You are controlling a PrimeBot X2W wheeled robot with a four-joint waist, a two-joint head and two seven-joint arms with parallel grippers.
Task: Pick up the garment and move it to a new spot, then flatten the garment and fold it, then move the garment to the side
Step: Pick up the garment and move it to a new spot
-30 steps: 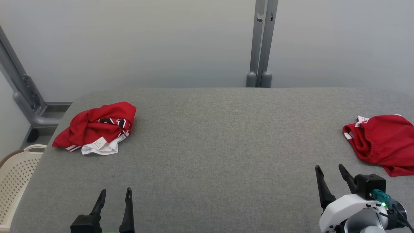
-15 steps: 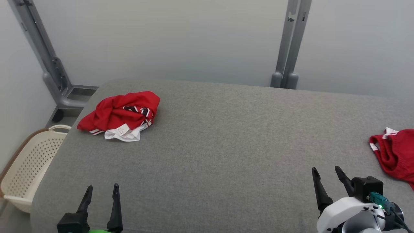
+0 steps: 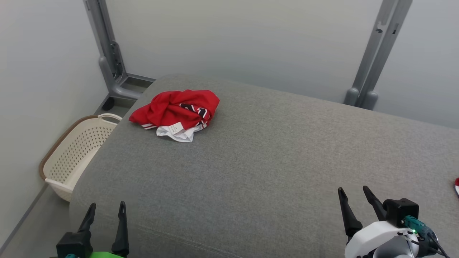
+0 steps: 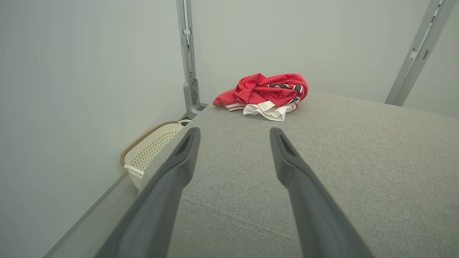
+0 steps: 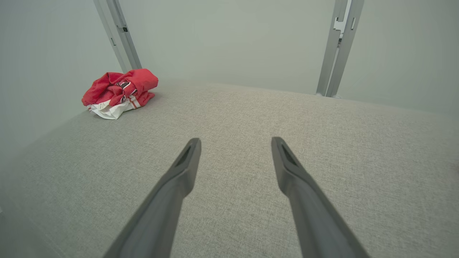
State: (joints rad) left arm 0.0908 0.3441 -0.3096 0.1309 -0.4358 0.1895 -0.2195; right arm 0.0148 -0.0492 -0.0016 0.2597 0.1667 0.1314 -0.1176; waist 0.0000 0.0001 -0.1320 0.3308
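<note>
A crumpled red garment (image 3: 175, 107) with white trim, a black-and-white pattern and a white label lies near the far left corner of the grey table (image 3: 272, 161). The left wrist view has the garment (image 4: 265, 94) straight ahead; in the right wrist view the garment (image 5: 120, 91) sits at the far left. My left gripper (image 3: 106, 209) is open at the table's near left edge, far short of the garment, with nothing between its fingers. My right gripper (image 3: 353, 192) is open and empty over the near right of the table.
A cream perforated basket (image 3: 77, 150) stands on the floor beside the table's left edge, and the basket (image 4: 150, 150) is in the left wrist view too. A sliver of another red cloth (image 3: 457, 186) peeks in at the right edge. Grey metal posts (image 3: 373, 64) stand behind the table.
The head view has swung to the left: the garment, basket and posts slid rightward in the picture and the red cloth at right has nearly left it. Both grippers stay open.
</note>
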